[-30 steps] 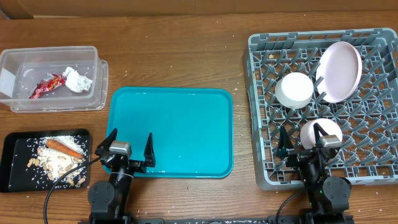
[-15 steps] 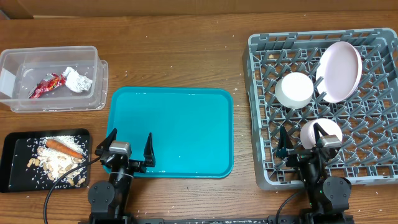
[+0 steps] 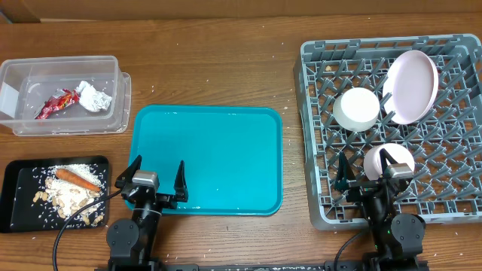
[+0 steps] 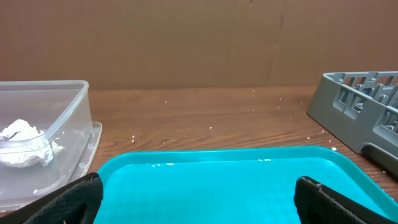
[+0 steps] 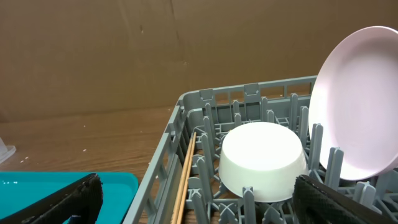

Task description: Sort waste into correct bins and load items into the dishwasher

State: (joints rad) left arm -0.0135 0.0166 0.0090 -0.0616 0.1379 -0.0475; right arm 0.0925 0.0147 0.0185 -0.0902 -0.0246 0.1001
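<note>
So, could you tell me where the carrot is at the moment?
In the overhead view the carrot lies in the black tray at the near left, atop the food scraps, beside the left gripper.

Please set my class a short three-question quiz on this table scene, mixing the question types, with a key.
1. True or false: the carrot lies in the clear tub.
2. Where is the red wrapper? A teal tray; B clear tub; C dish rack.
3. Fill in: the left gripper and right gripper both stand ___, holding nothing.
Key: 1 false, it lies in the black tray; 2 B; 3 open.
</note>
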